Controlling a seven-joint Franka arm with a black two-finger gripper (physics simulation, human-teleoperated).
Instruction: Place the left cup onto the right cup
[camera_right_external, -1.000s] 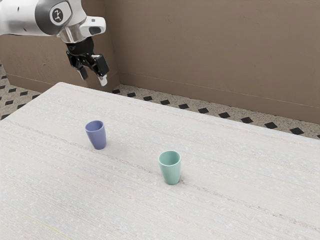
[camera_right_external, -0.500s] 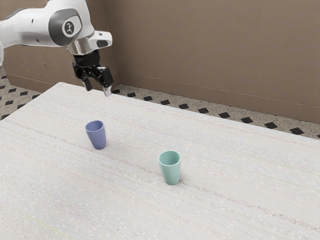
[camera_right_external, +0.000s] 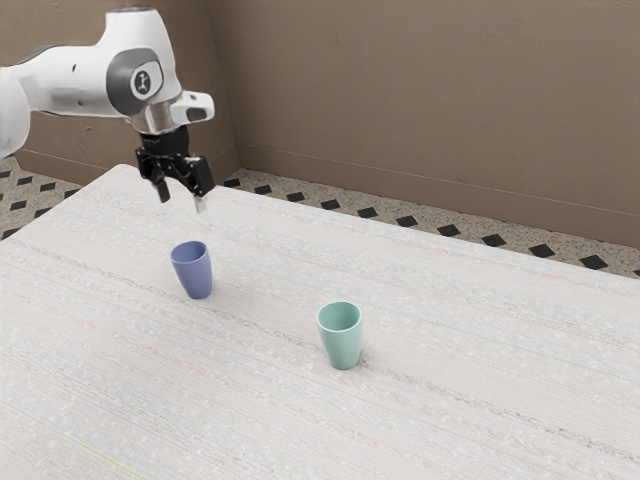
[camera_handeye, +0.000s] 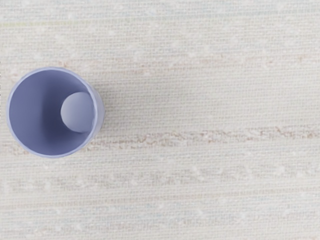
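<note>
Gripper hangs in the air above the table, near its far edge at the exterior view's left. The fingers stand apart with nothing between them, so the hand is open and empty. They point down at the tabletop.

Blue cup stands upright on the table, mouth up, below the gripper and nearer the camera in the exterior view. No contact: there is clear air between the fingertips and the rim. How far the hand sits behind the cup I cannot judge well from this side angle.

In the wrist view I look down into the blue cup: round rim, dark inner wall, pale floor of the cup visible inside. It lies off to one side of the hand's axis rather than straight under it. The rest is bare woven-looking tabletop.

Green cup stands upright, mouth up, toward the exterior view's right of the blue cup and nearer the camera. The two cups are well apart, nothing stacked.

Behind the table: brown wall and a checkered floor strip.
</note>
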